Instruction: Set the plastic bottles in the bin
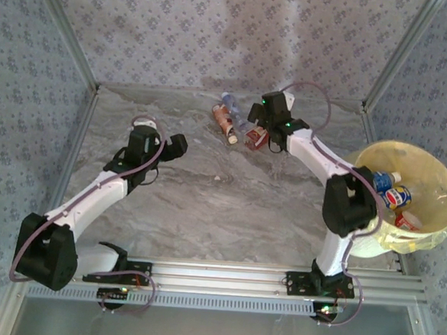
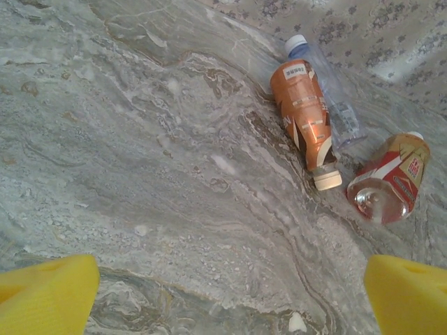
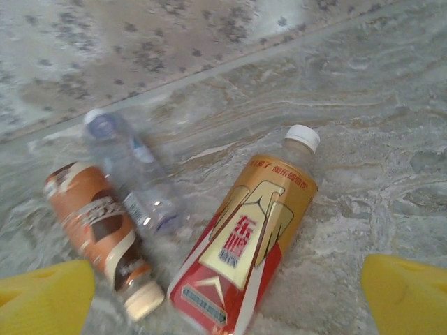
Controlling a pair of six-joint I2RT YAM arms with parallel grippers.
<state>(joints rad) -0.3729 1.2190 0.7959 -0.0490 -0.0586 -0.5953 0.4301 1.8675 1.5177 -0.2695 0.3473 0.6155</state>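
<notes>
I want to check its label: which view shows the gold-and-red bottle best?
Right wrist: the gold-and-red bottle lies large and central, its label in full view lengthwise. Left wrist shows it from the base end, label foreshortened; top external shows it tiny.

Red characters 东鹏 run down the cream panel of the red-and-gold bottle (image 3: 241, 244) before my right wrist; the small script above them is too blurred to read. Left of it, the clear bottle (image 3: 136, 181) bears a tiny label and the brown bottle (image 2: 300, 112) a white panel, neither legible. Well right of it, a blue bottle (image 1: 396, 197) in the bin (image 1: 434, 178) shows a red, white and blue roundel.
</notes>
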